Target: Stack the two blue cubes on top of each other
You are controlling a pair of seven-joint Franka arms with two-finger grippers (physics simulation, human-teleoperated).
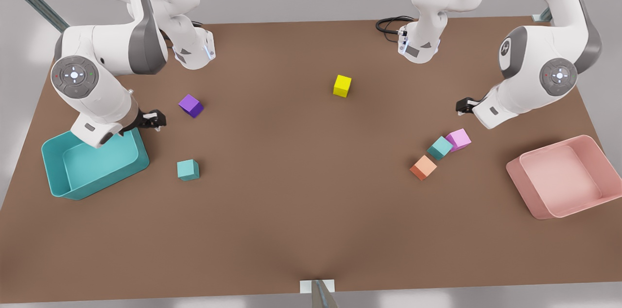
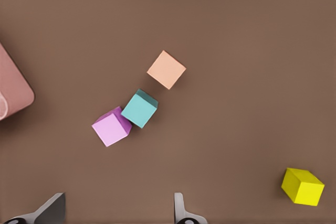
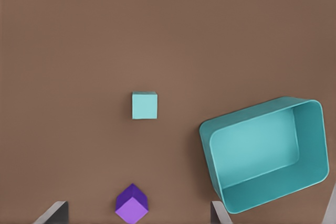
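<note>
Cubes lie apart: one blue cube [image 1: 187, 170] near the teal bin [image 1: 58, 172] below the spread right gripper [image 1: 154, 119], the other [image 1: 440, 147] touching the pink cube [image 1: 458, 139] under the spread left gripper [image 1: 462, 105].

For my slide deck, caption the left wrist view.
Small matte teal cube touching a pink cube, peach cube just apart, on brown table.

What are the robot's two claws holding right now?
Nothing. The left gripper and right gripper both hang open above the brown table, away from every cube.
</note>
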